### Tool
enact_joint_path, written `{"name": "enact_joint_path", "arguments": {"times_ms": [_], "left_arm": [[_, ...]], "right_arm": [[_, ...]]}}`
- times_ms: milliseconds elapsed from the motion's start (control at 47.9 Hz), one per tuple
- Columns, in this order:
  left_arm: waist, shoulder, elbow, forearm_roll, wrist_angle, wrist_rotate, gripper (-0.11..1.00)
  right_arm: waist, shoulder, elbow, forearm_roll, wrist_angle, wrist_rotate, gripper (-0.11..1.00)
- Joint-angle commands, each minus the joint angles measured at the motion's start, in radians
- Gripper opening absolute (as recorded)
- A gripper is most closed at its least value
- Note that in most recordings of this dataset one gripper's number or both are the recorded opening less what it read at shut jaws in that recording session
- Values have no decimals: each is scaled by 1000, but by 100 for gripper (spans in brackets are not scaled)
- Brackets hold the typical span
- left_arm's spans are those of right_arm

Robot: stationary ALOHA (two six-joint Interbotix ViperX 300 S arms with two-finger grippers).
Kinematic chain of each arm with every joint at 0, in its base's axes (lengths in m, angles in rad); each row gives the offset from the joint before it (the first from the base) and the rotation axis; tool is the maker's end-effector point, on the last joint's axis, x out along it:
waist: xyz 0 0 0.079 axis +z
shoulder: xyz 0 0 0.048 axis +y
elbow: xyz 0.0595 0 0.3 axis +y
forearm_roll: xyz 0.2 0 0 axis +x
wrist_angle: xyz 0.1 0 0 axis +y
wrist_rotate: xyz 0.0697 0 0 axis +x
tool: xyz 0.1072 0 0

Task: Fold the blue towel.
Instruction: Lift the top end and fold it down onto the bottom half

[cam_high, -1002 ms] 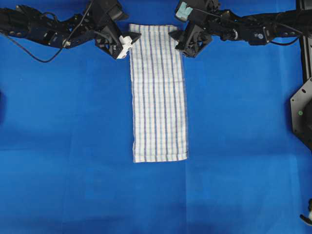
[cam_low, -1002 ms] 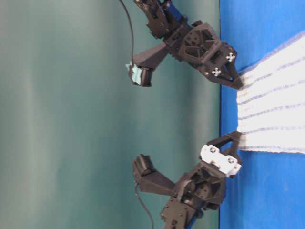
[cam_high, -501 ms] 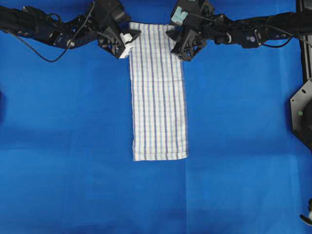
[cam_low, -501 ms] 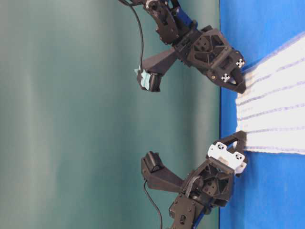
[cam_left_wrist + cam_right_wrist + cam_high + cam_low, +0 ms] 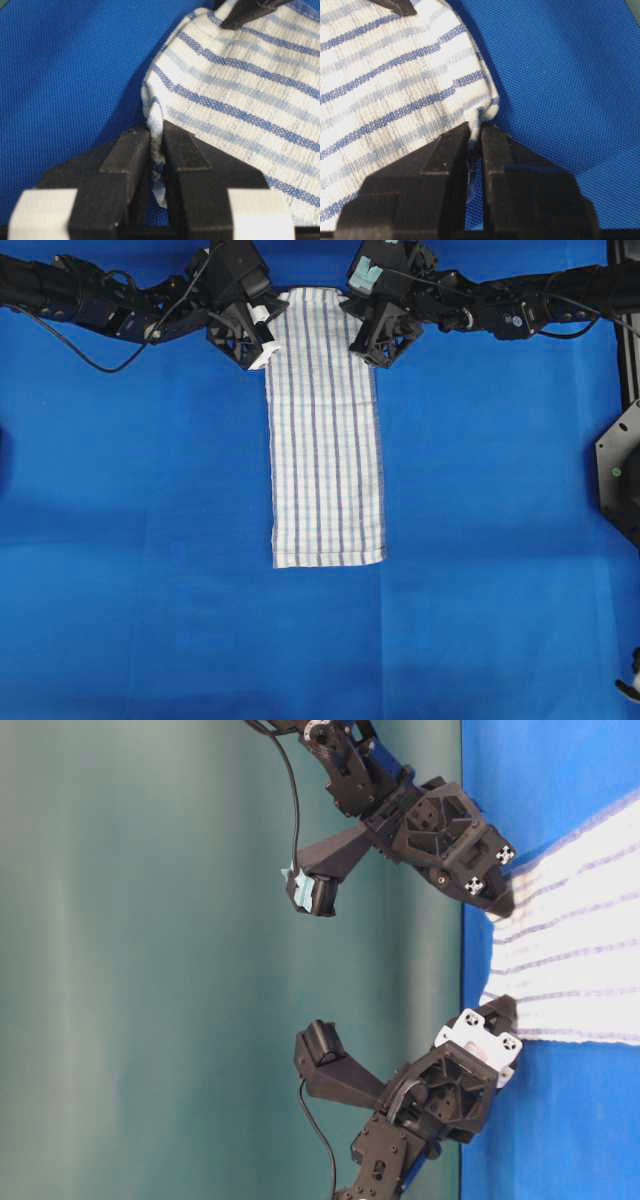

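The blue towel (image 5: 327,430) is a long white cloth with thin blue stripes, lying lengthwise down the middle of the table. My left gripper (image 5: 266,348) is shut on its far left corner, and the pinched cloth shows between the fingers in the left wrist view (image 5: 156,131). My right gripper (image 5: 360,343) is shut on its far right corner, also pinched in the right wrist view (image 5: 475,127). In the table-level view both grippers (image 5: 497,1017) (image 5: 500,900) hold the far edge of the towel (image 5: 575,960) down at the table top.
The plain blue table covering (image 5: 150,540) spreads all round the towel. A black fixture (image 5: 620,465) stands at the right edge. Both arms reach in from the far corners.
Both grippers have moved a little toward the near side with the far corners held, and the towel's far edge has bunched slightly inward.
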Motion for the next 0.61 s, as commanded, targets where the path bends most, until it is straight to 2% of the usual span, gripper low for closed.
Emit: {"name": "enact_joint_path", "arguments": {"times_ms": [0, 292, 585], "left_arm": [[-5, -40, -12, 3, 6, 3, 4], [-26, -166, 15, 6, 74, 5, 4], [-123, -295, 89, 6, 77, 3, 4]], "right_arm": [[-3, -55, 2, 2, 0, -2, 27], [9, -195, 58, 2, 15, -2, 27], [84, -325, 137, 3, 29, 3, 27]]}}
